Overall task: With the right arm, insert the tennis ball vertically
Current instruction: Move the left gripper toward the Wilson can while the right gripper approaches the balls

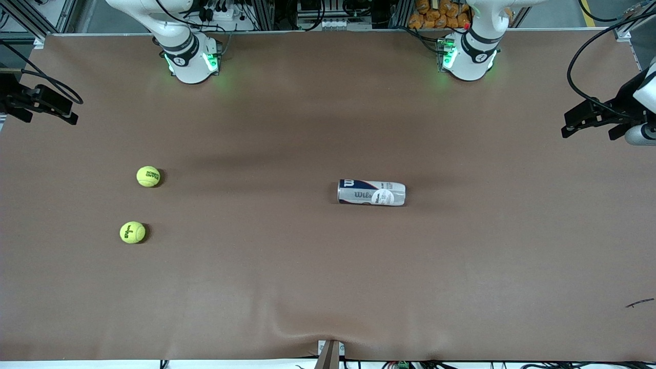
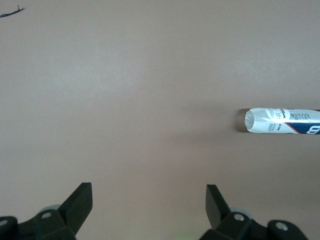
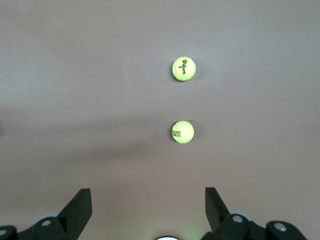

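- A Wilson tennis-ball can (image 1: 371,192) lies on its side on the brown table (image 1: 328,287), its long axis running toward the two arms' ends of the table; it serves as the landmark here.
- Two yellow tennis balls rest on the table well apart from the can, toward the right arm's end. The Wilson-marked ball (image 1: 132,232) sits nearer the front camera than the can.
- The second tennis ball (image 1: 148,176) (its print reads differently from the first) lies slightly farther from the front camera than the can and near the Wilson-marked ball, not touching it.
- The right pincer (image 3: 148,210) hangs in the air with its jaws spread wide and nothing between them. Its wrist view looks down on both balls, the second ball (image 3: 182,132) closer to the fingers (image 3: 80,207) than the Wilson-marked one (image 3: 183,69).
- In the front view, the right pincer (image 1: 38,105) shows at the table's edge at the right arm's end, well away from the can.
- The left pincer (image 2: 149,210) waits with its jaws likewise wide apart and empty. Its wrist view catches one end of the can (image 2: 282,121) lying flat on the table.
- In the front view, the left pincer (image 1: 597,119) is up over the table's edge at the left arm's end, well apart from the can.
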Controlling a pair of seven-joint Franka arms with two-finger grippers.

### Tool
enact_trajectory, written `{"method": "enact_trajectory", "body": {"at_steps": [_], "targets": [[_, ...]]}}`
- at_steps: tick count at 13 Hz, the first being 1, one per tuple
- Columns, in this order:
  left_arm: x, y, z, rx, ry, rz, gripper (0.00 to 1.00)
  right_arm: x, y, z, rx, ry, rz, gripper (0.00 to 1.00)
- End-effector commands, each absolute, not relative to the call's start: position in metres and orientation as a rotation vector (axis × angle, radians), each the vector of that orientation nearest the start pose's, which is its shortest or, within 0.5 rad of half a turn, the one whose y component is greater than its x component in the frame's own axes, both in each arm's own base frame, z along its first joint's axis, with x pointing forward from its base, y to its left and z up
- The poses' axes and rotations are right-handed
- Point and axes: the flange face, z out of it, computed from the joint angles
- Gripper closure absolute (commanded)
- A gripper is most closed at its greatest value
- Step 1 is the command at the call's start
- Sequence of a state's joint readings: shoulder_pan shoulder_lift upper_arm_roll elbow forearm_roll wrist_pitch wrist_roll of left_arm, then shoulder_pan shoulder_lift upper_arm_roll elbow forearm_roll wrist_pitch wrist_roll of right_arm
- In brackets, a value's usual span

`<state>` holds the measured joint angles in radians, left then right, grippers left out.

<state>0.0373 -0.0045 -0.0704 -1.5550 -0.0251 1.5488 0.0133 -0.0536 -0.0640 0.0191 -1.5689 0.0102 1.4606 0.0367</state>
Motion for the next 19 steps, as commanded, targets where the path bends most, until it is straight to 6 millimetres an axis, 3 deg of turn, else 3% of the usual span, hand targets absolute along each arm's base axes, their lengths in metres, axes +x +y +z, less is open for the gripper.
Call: {"method": "enact_trajectory", "body": {"at_steps": [1, 6, 10, 17, 19], "targets": [[0.549, -0.022, 0.638, -3.161, 0.098, 0.007, 0.0, 0.523, -0.019, 0.655, -3.145, 0.102, 0.075, 0.0], [0.548, -0.024, 0.635, -3.162, 0.106, 0.022, 0.0, 0.524, -0.019, 0.653, -3.144, 0.105, 0.082, 0.0], [0.548, -0.037, 0.621, -3.162, 0.147, 0.11, 0.0, 0.524, -0.02, 0.649, -3.145, 0.102, 0.097, 0.0], [0.566, -0.107, 0.578, -3.181, 0.464, 0.209, 0.0, 0.527, -0.026, 0.637, -3.144, 0.121, 0.111, 0.0], [0.57, -0.127, 0.565, -3.157, 0.66, 0.222, 0.0, 0.527, -0.029, 0.633, -3.143, 0.129, 0.121, 0.0]]}}
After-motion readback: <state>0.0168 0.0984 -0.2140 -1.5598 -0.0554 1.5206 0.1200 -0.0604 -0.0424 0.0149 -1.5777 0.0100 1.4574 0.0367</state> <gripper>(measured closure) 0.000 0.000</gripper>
